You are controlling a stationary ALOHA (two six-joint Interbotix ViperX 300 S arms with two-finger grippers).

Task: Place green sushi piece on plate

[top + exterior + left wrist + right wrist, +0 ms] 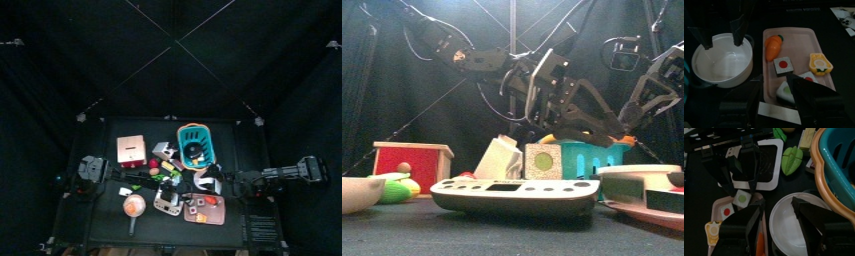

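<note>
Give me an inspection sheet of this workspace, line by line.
Surface: black table, crowded.
Job's things: green sushi piece on the pink tray, which is the plate.
Clutter: empty white pot beside the tray, carrot, teal basket, white scale, red box.
Grippers: left gripper open, fingers either side of the sushi piece; right gripper open above the white pot.
Cables: nothing seen on the table.
Surroundings: black curtains.
</note>
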